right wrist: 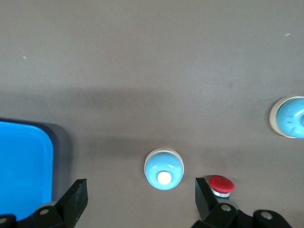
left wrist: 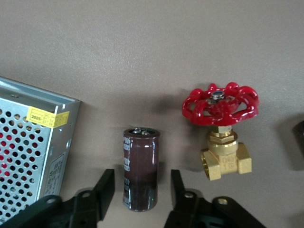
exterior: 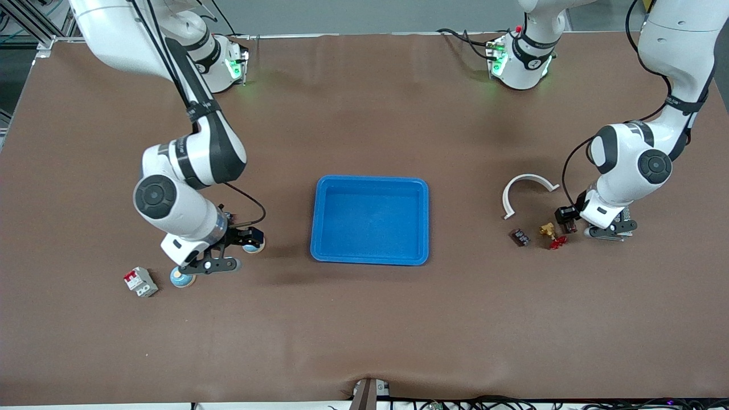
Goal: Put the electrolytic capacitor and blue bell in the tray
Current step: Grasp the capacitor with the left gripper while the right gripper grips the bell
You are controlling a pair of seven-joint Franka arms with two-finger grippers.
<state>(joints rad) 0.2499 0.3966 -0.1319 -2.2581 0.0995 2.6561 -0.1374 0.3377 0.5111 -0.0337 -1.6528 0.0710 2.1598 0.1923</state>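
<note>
The blue tray (exterior: pixel 370 219) lies empty at mid table. In the left wrist view a dark brown electrolytic capacitor (left wrist: pixel 140 168) lies on the table between the open fingers of my left gripper (left wrist: pixel 142 190), with a gap on each side. The left gripper (exterior: pixel 609 232) partly hides it in the front view. My right gripper (right wrist: pixel 141 194) is open over a blue bell (right wrist: pixel 164 169), which shows between the fingers without touching them. In the front view this bell (exterior: pixel 252 245) peeks out beside the right gripper (exterior: pixel 219 263). A second blue bell (exterior: pixel 182 278) sits nearer the right arm's end.
A brass valve with a red handwheel (left wrist: pixel 222 128) lies beside the capacitor, and a perforated metal box (left wrist: pixel 28 152) flanks it. A white arc (exterior: pixel 527 191) and a small dark part (exterior: pixel 519 237) lie nearby. A red button (right wrist: pixel 221 184) sits by the bell. A red-and-white breaker (exterior: pixel 140 281) lies beside the second bell.
</note>
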